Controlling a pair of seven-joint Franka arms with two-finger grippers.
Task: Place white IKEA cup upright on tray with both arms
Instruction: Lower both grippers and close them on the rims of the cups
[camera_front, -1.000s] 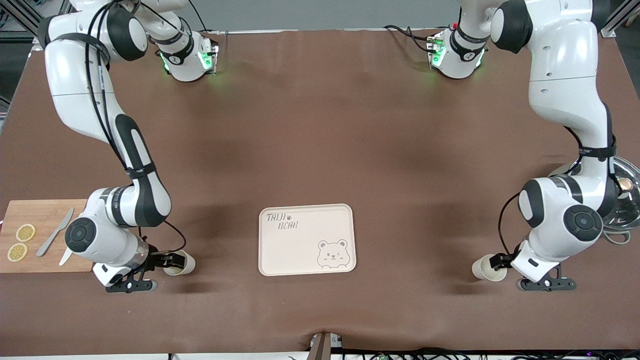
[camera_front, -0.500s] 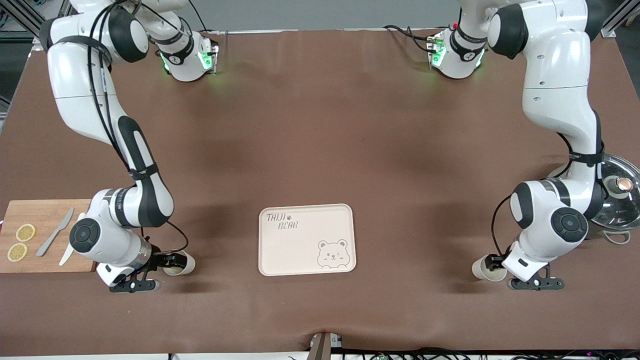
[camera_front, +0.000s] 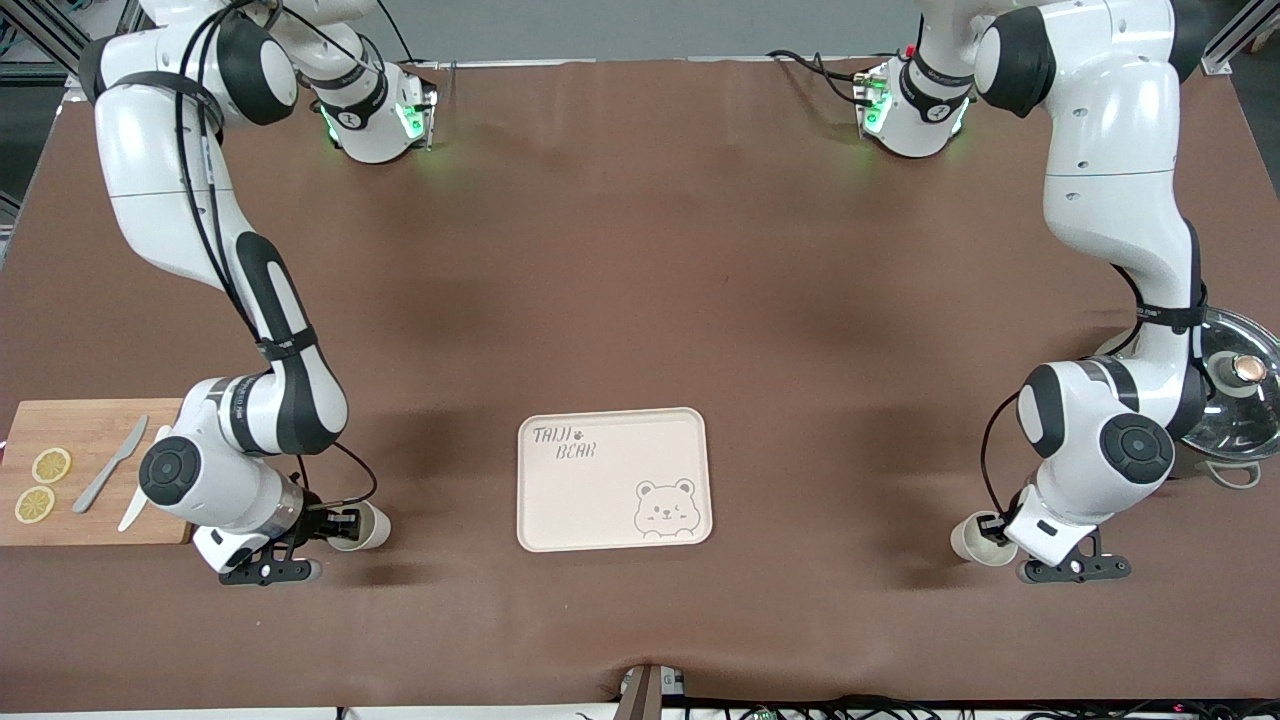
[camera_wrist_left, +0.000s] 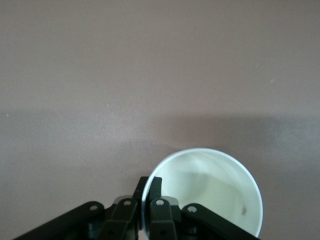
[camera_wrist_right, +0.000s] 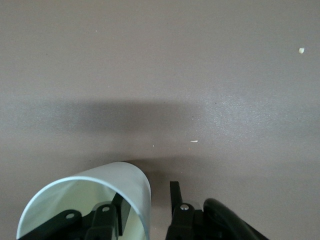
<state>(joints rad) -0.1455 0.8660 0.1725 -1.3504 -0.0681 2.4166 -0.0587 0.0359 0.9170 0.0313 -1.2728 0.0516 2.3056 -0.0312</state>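
Two white cups stand upright on the brown table, each with its mouth toward a gripper. One cup (camera_front: 368, 526) is toward the right arm's end. My right gripper (camera_front: 338, 524) straddles that cup's rim (camera_wrist_right: 142, 197), one finger inside and one outside, with a gap left, so it is open. The other cup (camera_front: 970, 540) is toward the left arm's end, and my left gripper (camera_front: 992, 528) is shut on that cup's rim (camera_wrist_left: 146, 192), pinching the wall. The cream tray (camera_front: 600, 500) with the bear print lies between the two cups and holds nothing.
A wooden cutting board (camera_front: 95, 445) with lemon slices (camera_front: 50, 465) and a knife (camera_front: 110, 465) lies at the right arm's end. A glass pot lid (camera_front: 1240, 400) sits at the left arm's end, beside the left arm's elbow.
The left gripper has closed onto its cup's rim after its hand shifted slightly toward the tray. The right gripper's fingers have narrowed around the other cup's rim.
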